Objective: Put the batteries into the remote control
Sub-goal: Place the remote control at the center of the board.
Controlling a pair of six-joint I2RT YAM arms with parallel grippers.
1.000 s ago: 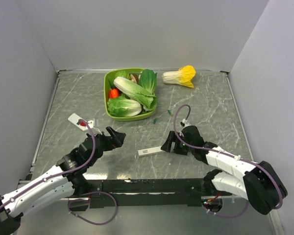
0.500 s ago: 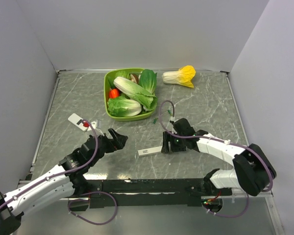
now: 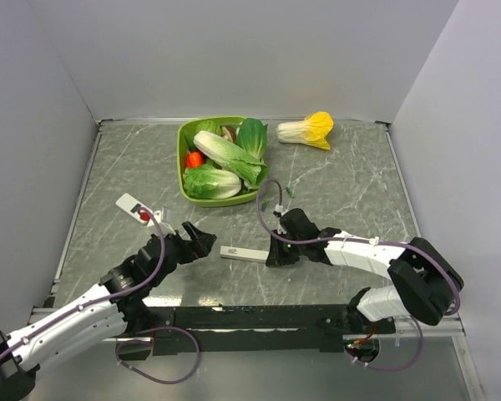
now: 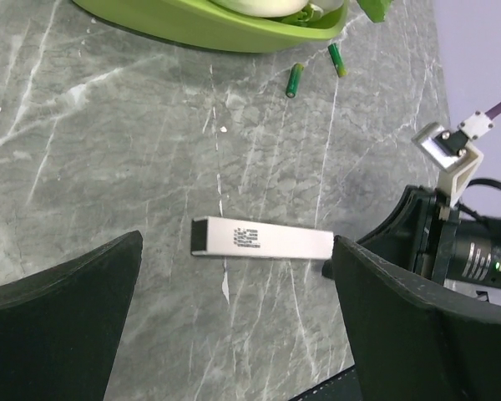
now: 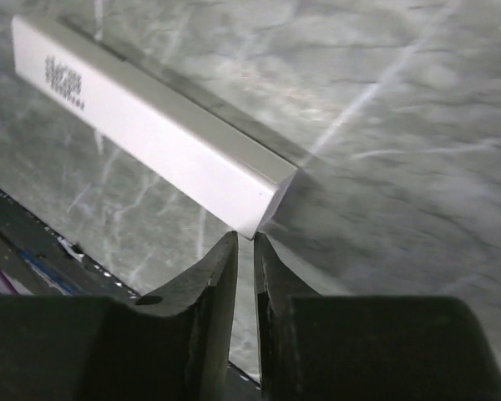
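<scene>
While the two batteries (image 4: 294, 80) lie loose on the table (image 3: 359, 184), just off the bowl's (image 3: 181, 159) near right corner, the remote (image 3: 242, 253) lies flat close to the near edge, about midway between the side edges and well apart from them. Nothing is loaded yet, so I judge the task is at an early step: getting the remote where both arms can work on it.

The right gripper (image 5: 245, 238) sits low at the remote's right end. Its fingers are drawn in to a thin slit, and their tips meet that end's corner. Nothing shows inside the slit, so this reads less as a grasp than as a blunt tip set to nudge or turn the remote.

The left gripper (image 3: 203, 236) stands as wide as it goes, facing the remote's left end, near it but not touching. In its wrist view the remote lies across the gap between its fingers. That pose suits taking the remote and steadying it.

The remote's printed label faces up. No battery slot shows on that face, so which side must be turned up I cannot tell.
</scene>
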